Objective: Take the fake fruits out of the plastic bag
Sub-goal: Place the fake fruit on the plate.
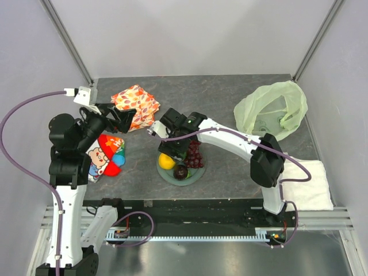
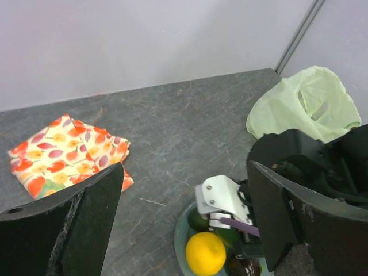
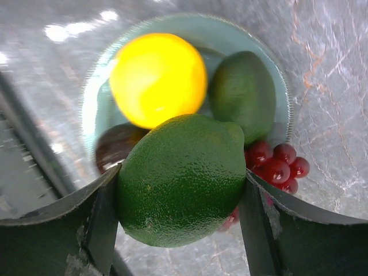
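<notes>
My right gripper (image 1: 177, 150) hangs over the teal plate (image 1: 198, 175) and is shut on a dark green oval fruit (image 3: 181, 178), held just above the plate between both fingers (image 3: 92, 213). On the plate lie a round orange (image 3: 158, 77), a second green oval fruit (image 3: 242, 95), a dark red grape bunch (image 3: 279, 164) and a small dark round fruit (image 3: 118, 146). The pale green plastic bag (image 1: 271, 109) lies crumpled at the back right and also shows in the left wrist view (image 2: 305, 103). My left gripper (image 1: 129, 118) is open and empty, held above the table left of the plate.
An orange leaf-patterned cloth (image 1: 136, 106) lies at the back left. A red-and-blue toy (image 1: 107, 155) sits under the left arm. A white folded towel (image 1: 305, 181) lies at the front right. Grey walls close in the table.
</notes>
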`<state>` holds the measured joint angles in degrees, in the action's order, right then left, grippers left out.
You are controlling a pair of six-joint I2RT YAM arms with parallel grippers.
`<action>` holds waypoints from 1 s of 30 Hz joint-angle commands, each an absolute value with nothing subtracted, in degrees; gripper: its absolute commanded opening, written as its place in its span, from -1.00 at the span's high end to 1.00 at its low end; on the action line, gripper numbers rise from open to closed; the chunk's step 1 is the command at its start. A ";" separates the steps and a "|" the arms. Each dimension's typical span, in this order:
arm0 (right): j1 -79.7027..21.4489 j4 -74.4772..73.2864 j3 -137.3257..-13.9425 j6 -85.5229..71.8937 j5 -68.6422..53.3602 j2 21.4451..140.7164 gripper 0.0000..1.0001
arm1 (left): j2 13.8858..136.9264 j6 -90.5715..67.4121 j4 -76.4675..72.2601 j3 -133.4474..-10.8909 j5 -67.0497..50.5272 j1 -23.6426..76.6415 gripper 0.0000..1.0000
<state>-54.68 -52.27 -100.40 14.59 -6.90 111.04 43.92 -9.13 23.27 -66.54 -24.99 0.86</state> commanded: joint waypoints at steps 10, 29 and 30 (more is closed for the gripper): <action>-55.37 -50.01 -100.37 13.10 1.67 114.17 -0.16 | 41.49 -11.78 22.76 -63.19 -27.95 -1.49 -0.89; -58.01 -51.24 -97.65 12.48 4.04 111.27 -0.24 | 42.71 -12.30 20.39 -62.14 -29.71 -1.49 -0.89; -58.09 -51.15 -97.73 12.39 4.83 111.27 -0.28 | 42.80 -12.30 20.30 -62.05 -29.79 -1.49 -0.89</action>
<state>-57.69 -50.59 -97.82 13.61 1.78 113.58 42.65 -10.68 22.85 -62.17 -27.92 -1.21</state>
